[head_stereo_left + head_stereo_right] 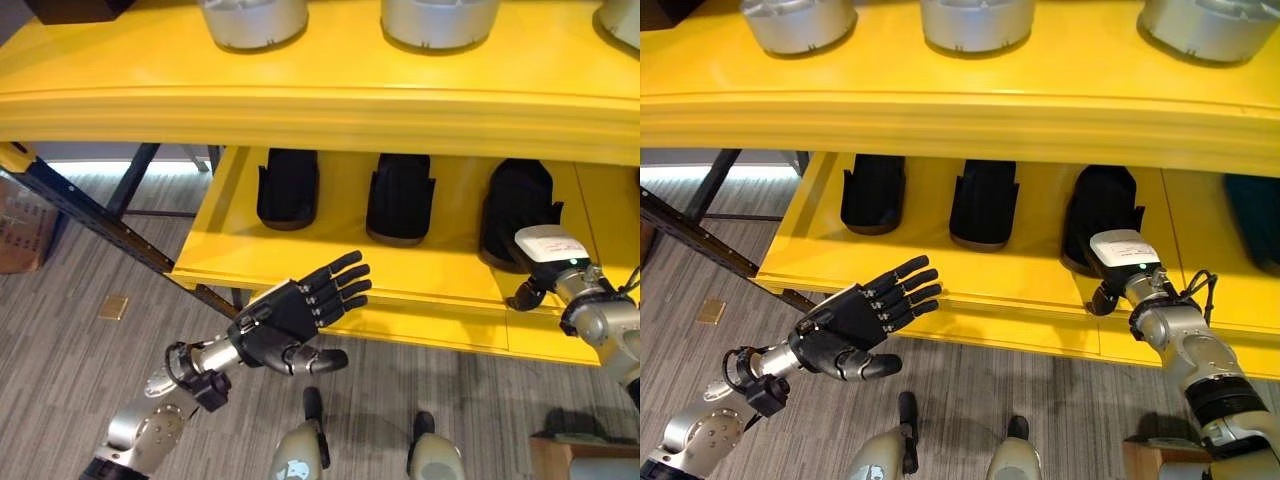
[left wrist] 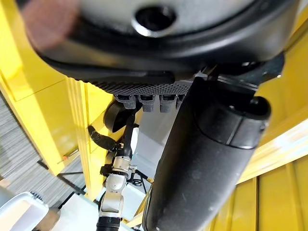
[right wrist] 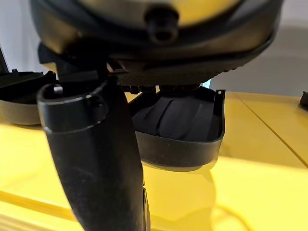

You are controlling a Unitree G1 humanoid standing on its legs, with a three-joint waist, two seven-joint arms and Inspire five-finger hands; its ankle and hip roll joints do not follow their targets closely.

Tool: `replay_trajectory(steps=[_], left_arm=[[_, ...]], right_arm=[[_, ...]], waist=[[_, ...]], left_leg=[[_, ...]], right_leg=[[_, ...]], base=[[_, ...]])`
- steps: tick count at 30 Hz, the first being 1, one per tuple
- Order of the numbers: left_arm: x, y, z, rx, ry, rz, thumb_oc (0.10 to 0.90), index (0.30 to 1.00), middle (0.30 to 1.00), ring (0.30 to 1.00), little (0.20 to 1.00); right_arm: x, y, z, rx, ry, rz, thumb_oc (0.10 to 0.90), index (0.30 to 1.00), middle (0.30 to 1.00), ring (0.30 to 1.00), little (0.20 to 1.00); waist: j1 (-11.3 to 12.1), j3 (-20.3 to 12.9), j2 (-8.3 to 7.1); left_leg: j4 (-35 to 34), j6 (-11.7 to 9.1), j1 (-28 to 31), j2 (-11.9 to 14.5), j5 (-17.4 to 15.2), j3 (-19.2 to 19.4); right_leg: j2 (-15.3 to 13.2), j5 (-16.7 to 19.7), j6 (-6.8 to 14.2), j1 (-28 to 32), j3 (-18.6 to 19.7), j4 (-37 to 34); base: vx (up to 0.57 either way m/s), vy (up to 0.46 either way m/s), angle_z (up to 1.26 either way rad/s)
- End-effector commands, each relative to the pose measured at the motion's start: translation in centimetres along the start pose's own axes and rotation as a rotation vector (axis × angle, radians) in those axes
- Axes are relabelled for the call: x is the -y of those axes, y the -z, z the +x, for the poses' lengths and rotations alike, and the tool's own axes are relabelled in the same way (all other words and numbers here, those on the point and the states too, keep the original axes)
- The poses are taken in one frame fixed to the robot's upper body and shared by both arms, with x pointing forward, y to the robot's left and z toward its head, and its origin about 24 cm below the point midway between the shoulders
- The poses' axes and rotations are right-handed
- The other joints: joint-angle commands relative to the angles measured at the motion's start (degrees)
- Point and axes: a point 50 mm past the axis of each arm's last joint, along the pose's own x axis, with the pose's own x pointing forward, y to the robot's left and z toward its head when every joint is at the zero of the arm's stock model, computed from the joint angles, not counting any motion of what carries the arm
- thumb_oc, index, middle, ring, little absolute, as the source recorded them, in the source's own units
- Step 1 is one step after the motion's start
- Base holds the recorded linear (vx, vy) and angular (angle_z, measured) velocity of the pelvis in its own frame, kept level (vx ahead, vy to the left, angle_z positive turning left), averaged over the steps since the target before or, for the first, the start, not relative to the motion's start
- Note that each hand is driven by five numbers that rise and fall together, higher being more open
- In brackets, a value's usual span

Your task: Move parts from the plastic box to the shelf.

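Note:
Three black moulded parts lie in a row on the lower level of the yellow shelf [image 1: 300, 265]: left part [image 1: 288, 185], middle part [image 1: 400, 195], right part [image 1: 515, 205]. My right hand [image 1: 1120, 255] reaches onto the shelf at the right part's near end. In the right wrist view its thumb [image 3: 91, 159] stands straight and apart from that part [image 3: 178, 130], which rests on the shelf. My left hand [image 1: 290, 325] hovers on its side and open in front of the shelf's lower edge, holding nothing.
Silver-grey round parts [image 1: 798, 22] [image 1: 975, 22] [image 1: 1205, 28] stand on the upper level. A dark frame bar [image 1: 90, 215] slants down at the left, with a cardboard box [image 1: 20, 235] beyond it. A dark object [image 1: 1252, 225] lies at the lower level's far right.

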Motion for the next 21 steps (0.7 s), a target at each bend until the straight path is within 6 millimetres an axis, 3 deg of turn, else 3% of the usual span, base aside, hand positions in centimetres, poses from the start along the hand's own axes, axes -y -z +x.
replay_trajectory(steps=[1, 21], left_arm=[[2.1, -3.9, 2.1, 0.196, 0.166, 0.104, 0.900, 1.000, 1.000, 1.000, 1.000], [2.0, -4.1, 2.4, 0.185, 0.175, 0.124, 0.900, 1.000, 1.000, 1.000, 1.000]], right_arm=[[5.3, 4.7, 0.9, -0.279, 0.231, -0.145, 0.900, 1.000, 1.000, 1.000, 1.000], [3.5, 8.0, 0.5, -0.433, 0.072, -0.083, 0.900, 1.000, 1.000, 1.000, 1.000]], waist=[[2.2, -2.2, -1.03], [3.2, -1.9, -0.42]], left_leg=[[6.5, -0.7, 0.9, 1.4, -8.4, 0.7], [6.0, -1.1, 1.0, 1.5, -8.0, 0.3]], right_leg=[[0.6, -3.1, -3.3, -0.8, -2.0, 3.2], [0.1, -3.5, -3.7, -1.1, -3.4, 4.3]], base=[[0.00, 0.000, 0.00], [0.00, -0.009, 0.05]])
